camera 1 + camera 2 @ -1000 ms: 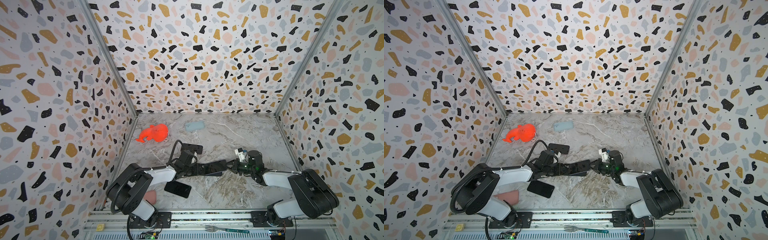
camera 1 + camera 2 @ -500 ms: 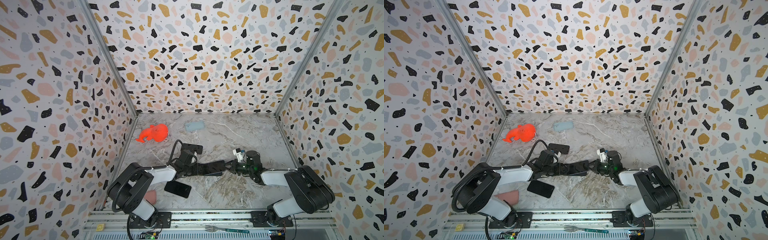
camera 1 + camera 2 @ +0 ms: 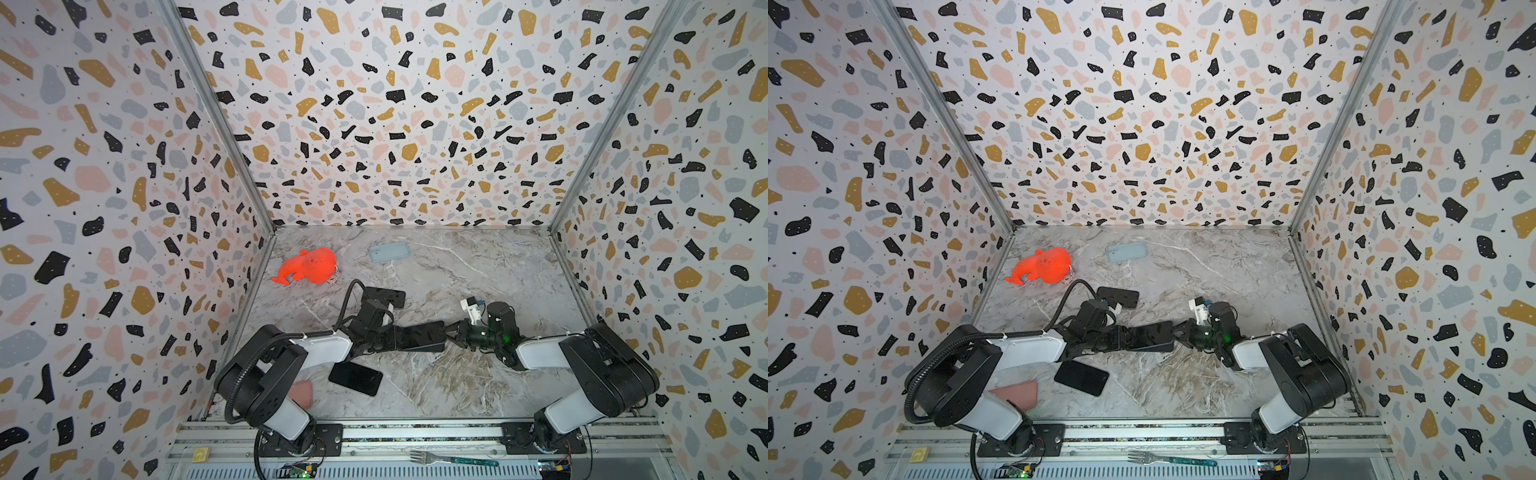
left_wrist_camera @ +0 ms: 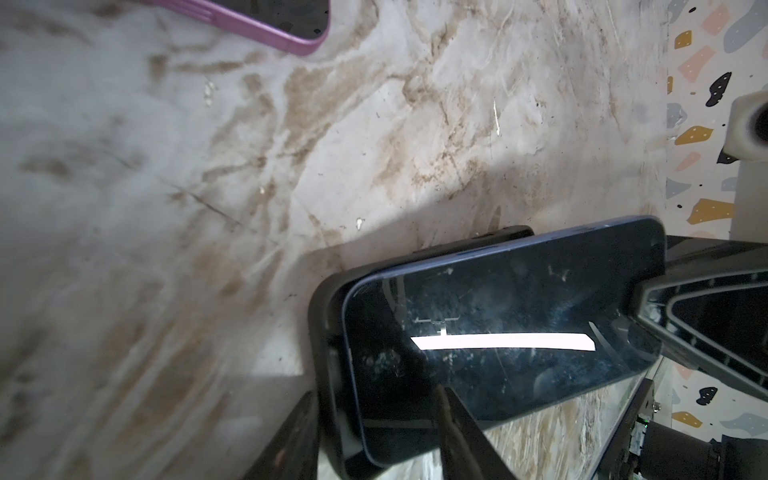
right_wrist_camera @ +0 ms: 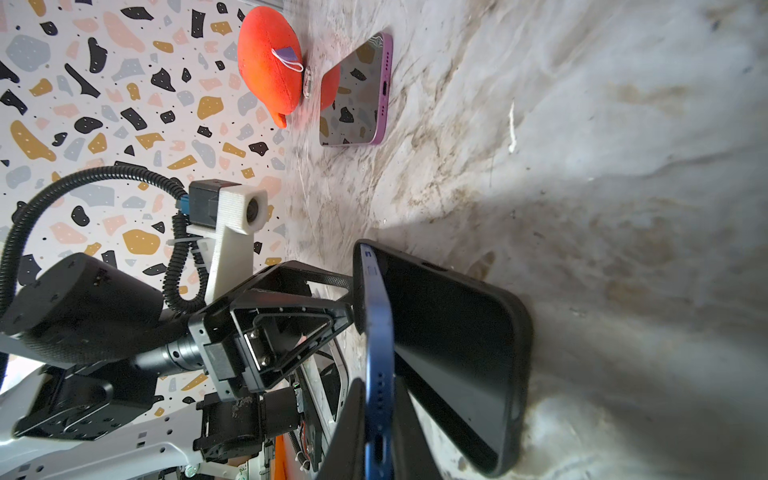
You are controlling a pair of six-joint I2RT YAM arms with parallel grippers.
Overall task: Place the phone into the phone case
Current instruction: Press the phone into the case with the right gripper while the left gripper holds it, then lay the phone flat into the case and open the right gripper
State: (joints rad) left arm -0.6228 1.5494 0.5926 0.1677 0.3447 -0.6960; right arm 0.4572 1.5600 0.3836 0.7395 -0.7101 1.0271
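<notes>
A dark phone with a blue edge and a black phone case hang together just above the table's middle, between both arms. In the left wrist view the phone has one end tucked in the case, while its other end stands away from the case at an angle. My left gripper is part open at the cased end, its fingers spread. My right gripper is shut on the phone's free end. Both top views show the phone between the left gripper and right gripper.
An orange plush whale and a light blue case lie at the back. A purple-edged phone lies behind the left wrist. A black phone and a pink case lie near the left arm's base. A fork rests on the front rail.
The right wrist has shifted slightly to the left. The right gripper keeps its hold and the phone and case stay in about the same place.
</notes>
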